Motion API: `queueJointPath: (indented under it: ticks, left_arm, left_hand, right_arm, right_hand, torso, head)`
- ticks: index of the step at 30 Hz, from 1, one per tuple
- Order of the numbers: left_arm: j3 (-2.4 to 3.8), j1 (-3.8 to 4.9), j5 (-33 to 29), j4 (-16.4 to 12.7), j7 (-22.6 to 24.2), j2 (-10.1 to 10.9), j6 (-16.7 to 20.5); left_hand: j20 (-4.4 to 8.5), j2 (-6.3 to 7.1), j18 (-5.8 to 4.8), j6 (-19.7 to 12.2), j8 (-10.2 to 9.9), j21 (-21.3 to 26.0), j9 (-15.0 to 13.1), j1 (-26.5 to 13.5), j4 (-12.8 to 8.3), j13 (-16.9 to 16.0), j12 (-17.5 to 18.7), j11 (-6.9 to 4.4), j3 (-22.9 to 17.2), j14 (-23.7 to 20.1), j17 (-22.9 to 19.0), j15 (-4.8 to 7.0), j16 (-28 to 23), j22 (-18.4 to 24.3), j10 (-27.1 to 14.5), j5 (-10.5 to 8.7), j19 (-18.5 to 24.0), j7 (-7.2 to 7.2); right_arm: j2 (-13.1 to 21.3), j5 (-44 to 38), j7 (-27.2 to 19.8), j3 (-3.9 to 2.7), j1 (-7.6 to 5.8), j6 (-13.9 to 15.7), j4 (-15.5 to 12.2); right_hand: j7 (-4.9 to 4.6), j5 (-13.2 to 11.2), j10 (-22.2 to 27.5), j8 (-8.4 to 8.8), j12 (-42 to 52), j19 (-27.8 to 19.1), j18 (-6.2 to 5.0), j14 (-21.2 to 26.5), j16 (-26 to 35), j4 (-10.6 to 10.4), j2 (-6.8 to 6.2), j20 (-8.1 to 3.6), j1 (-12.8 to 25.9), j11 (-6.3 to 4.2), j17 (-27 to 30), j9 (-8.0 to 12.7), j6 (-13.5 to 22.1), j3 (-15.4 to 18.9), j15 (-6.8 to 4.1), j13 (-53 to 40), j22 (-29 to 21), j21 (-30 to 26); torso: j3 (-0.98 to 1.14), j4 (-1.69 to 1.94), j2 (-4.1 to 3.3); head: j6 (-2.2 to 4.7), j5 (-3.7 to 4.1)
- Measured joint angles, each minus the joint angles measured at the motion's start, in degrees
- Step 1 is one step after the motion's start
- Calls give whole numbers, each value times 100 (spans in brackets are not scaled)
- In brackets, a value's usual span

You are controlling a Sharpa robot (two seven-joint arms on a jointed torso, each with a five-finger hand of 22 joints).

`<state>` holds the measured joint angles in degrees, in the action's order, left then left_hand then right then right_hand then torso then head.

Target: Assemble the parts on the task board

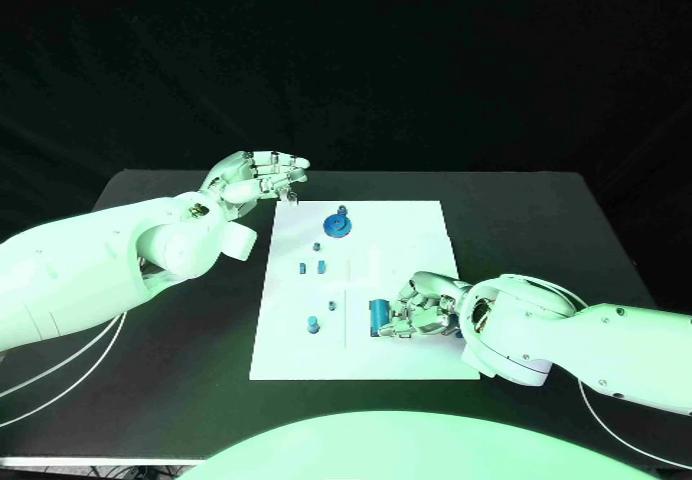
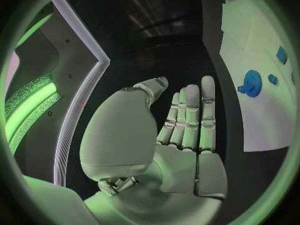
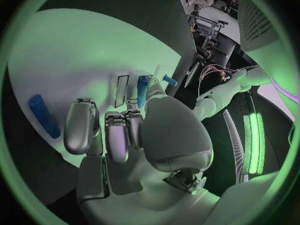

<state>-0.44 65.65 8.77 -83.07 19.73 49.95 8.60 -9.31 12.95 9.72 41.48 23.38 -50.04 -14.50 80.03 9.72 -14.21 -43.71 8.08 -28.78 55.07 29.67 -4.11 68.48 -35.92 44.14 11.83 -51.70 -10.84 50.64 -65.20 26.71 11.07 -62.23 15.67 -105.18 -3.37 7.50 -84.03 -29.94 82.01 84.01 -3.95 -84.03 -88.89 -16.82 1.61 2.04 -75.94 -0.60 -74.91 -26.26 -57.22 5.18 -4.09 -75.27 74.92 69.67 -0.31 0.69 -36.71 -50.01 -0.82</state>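
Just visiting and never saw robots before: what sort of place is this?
Probably a robotics lab test bench: a black table holding a white task board with small blue parts such as a blue gear.

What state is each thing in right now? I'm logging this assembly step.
Left hand: raised off the board's far corner, holding nothing.
Right hand: fingers down at the blue cylinder.
Blue gear: on the task board, untouched.
Small blue peg: standing, untouched.

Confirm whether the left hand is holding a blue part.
No: the left hand holds nothing, its fingers straight beside the task board.
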Motion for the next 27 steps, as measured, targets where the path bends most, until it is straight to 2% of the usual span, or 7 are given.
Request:
queueJointPath:
  ticks: [8, 14, 15, 19, 20, 22, 27]
  left_arm:
    - [0, 0, 1, 0, -3, 1, 0]
    - [0, 0, 1, 1, -7, 5, -1]
    - [0, 0, 1, 1, -8, 5, -2]
    - [0, 0, 1, 0, -12, 12, -4]
    - [0, 0, 1, -1, -13, 15, -4]
    - [0, 0, 1, -2, -13, 18, -6]
    - [0, 0, 0, -8, -14, 21, -12]
  left_hand:
    - [-21, 0, -1, 0, 0, 0, 0, 0, 16, 0, 0, 0, -16, 0, 0, 0, 0, 0, 0, 0, -22, 0]
    - [-21, 0, 0, 0, 0, 0, 0, 0, 16, 0, 0, 0, -16, 0, 0, 0, 0, -1, 0, 0, -21, 0]
    - [-21, 0, 0, 0, 0, 0, 0, 0, 16, -1, 0, 0, -16, 0, 0, 0, 0, -1, 0, 0, -21, 0]
    - [-21, 0, -1, 0, 0, 0, 0, 0, 33, 5, 0, 0, 1, 0, 0, 0, 0, 5, 0, 0, -21, 0]
    - [-21, 0, -1, 0, 0, 0, 0, 0, 33, 5, 0, 11, 0, 0, -1, 0, 0, 5, -11, 0, -21, 0]
    - [-21, 0, 0, 0, 21, 0, 0, 0, 33, 5, 0, 22, 0, 0, -5, 0, 0, 5, -22, 0, -21, 0]
    - [-21, 0, 0, 0, 21, 0, 0, 0, 33, 5, 0, 22, 0, 0, -5, 0, 0, 4, -22, 0, -21, 0]
  right_arm:
    - [45, 120, 10, 2, 0, 4, -45]
    - [204, 239, -35, -2, -5, 41, -142]
    - [237, 266, -53, -2, -8, 44, -165]
    - [418, 450, -173, -2, -42, 66, -267]
    - [461, 500, -201, -2, -55, 75, -280]
    - [577, 618, -268, -2, -88, 106, -310]
    - [896, 768, -389, -2, -153, 215, -335]
  right_hand:
    - [-1, 3, 1, 0, 7, 0, 0, 0, 0, 7, 31, 0, 31, 1, 0, -8, 1, -25, 0, -8, -1, 0]
    - [-23, 3, 2, 0, 2, 0, 0, 0, 0, 33, 20, 0, 25, 1, 0, -28, 24, 70, 0, -11, -1, -85]
    - [-37, 3, -1, 31, -52, 0, 0, 0, 0, 22, -59, 0, 46, -1, 0, -28, 68, 107, 0, -11, -1, -122]
    - [-86, 3, -11, 147, -204, 0, 0, 0, 0, 30, -235, 1, 153, -10, 1, -15, 191, 176, 0, 37, -1, -200]
    - [-106, 3, -13, 203, -219, 0, 0, 1, 0, 30, -249, 1, 167, 19, 0, 0, 257, 176, 1, 39, -1, -221]
    - [-183, 3, -7, 358, -254, -10, 0, 2, 0, 46, -308, 37, 118, 113, 1, 41, 440, 192, 81, 58, -1, -261]
    - [-205, 3, 32, 389, -352, 9, 0, 0, 22, 46, -321, 55, 105, 152, -3, 33, 472, 192, 83, 26, -2, -347]
  torso:
    - [1, 0, 0]
    - [1, -5, 3]
    - [1, -6, 3]
    - [-1, -9, 6]
    - [-3, -10, 8]
    - [-6, -17, 11]
    - [-13, -38, 23]
  head:
    - [2, 14]
    - [10, 26]
    - [11, 34]
    - [31, 65]
    - [37, 80]
    - [50, 126]
    - [45, 219]
